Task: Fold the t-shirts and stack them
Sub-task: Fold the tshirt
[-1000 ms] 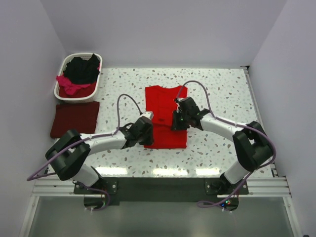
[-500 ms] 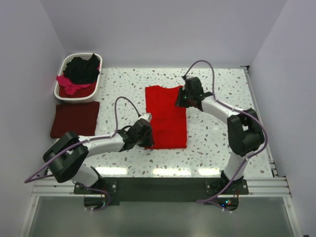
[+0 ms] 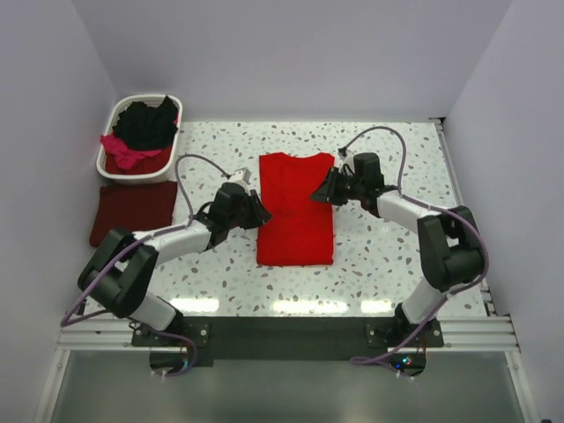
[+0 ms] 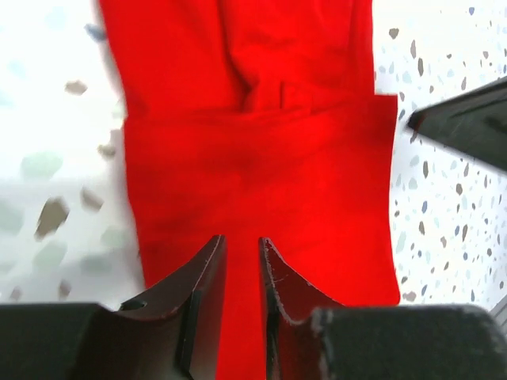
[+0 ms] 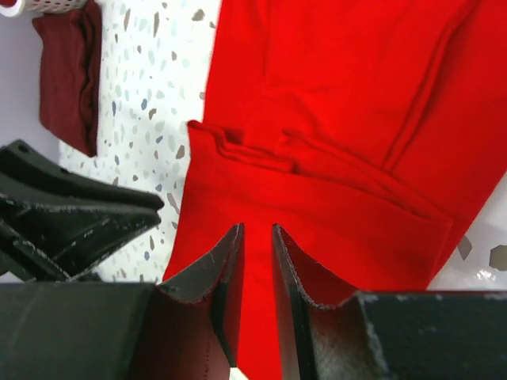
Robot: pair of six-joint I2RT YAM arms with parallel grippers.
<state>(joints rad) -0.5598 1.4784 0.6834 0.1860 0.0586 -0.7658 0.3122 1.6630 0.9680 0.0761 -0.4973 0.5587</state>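
Red t-shirt (image 3: 295, 216) lies flat mid table (image 3: 388, 256) as a long strip; it's soft, floppy stuff, so pinching both side hems looks best. Left gripper (image 3: 251, 210) and right gripper (image 3: 322, 192) hover there, jaws slightly apart, holding nothing.

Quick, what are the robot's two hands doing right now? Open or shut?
Left gripper: open just a crack over the red t-shirt, holding nothing.
Right gripper: open just a crack too, holding nothing.

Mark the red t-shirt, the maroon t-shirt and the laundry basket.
red t-shirt (image 3: 295, 216), top view, middle of the cloth.
maroon t-shirt (image 3: 132, 211), top view, centre of the folded cloth.
laundry basket (image 3: 137, 178), top view, near white wall.
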